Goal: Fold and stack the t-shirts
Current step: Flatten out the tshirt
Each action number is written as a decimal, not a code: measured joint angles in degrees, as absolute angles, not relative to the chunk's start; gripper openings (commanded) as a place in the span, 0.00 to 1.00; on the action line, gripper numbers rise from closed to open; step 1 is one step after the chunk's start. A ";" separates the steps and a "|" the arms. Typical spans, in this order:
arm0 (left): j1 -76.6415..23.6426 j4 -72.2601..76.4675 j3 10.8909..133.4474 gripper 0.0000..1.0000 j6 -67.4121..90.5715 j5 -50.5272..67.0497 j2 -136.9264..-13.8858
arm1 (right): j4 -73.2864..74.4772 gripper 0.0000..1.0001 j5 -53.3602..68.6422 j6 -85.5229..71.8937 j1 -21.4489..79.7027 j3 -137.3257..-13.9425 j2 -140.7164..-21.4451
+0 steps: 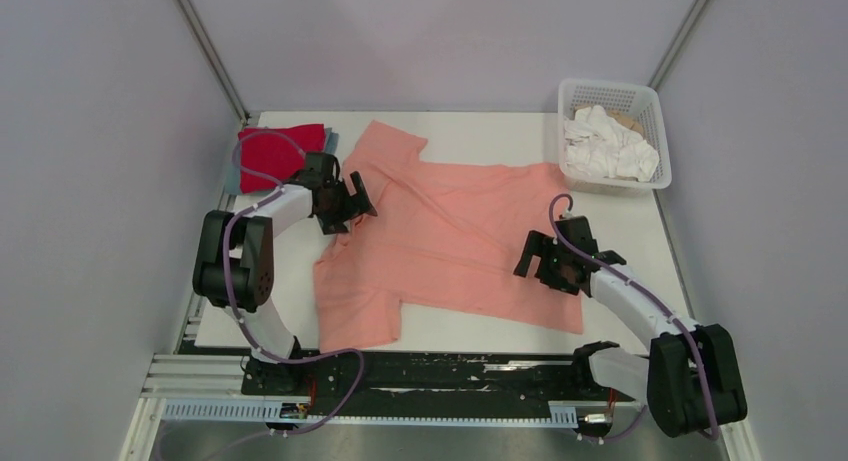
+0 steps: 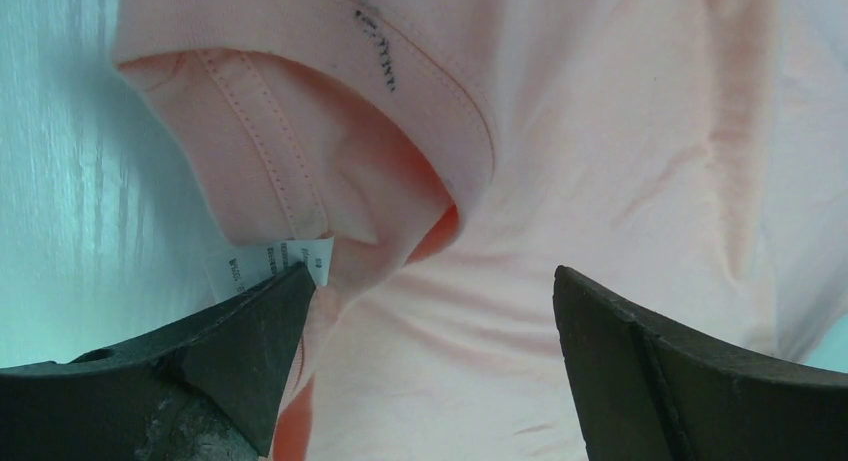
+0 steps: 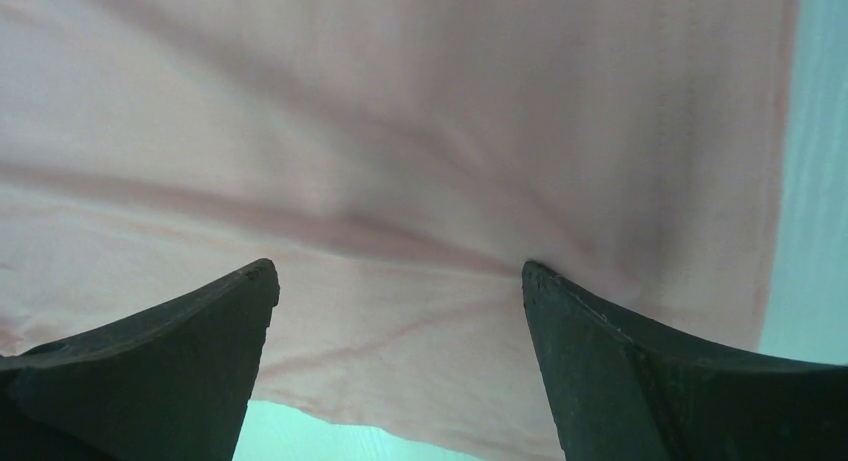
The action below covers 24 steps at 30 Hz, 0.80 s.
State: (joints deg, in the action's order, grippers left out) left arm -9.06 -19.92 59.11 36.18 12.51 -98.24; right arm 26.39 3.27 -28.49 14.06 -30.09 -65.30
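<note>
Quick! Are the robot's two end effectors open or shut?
Left end effector: open, holding nothing, by the pink t-shirt collar.
Right end effector: open, holding nothing, over the same shirt.

Illegible print on neck label (image 2: 275, 262)

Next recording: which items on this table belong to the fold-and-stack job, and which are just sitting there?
Part of the job: salmon-pink t-shirt, spread out mid-table; red t-shirt, folded at far left; grey-blue shirt, peeking out under the red one.

Just lying about: white lattice basket; white cloth inside it.
</note>
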 measured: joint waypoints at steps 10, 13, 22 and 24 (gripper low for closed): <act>-7.77 -24.58 68.05 1.00 37.04 10.35 -104.71 | 26.15 1.00 3.49 -28.47 8.08 -30.46 -66.22; -5.37 -24.62 67.18 1.00 36.91 11.07 -104.47 | 26.04 1.00 3.46 -28.45 7.22 -31.09 -67.18; -2.50 -29.08 68.12 1.00 36.77 7.62 -101.38 | 27.24 1.00 3.20 -27.97 5.56 -31.31 -65.98; -2.79 -28.97 68.07 1.00 36.97 7.81 -99.42 | 28.56 1.00 3.66 -27.38 5.54 -31.55 -64.18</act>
State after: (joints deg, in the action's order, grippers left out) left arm -2.79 -28.97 68.07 36.97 7.81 -99.42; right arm 28.56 3.66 -27.38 5.54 -31.55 -64.18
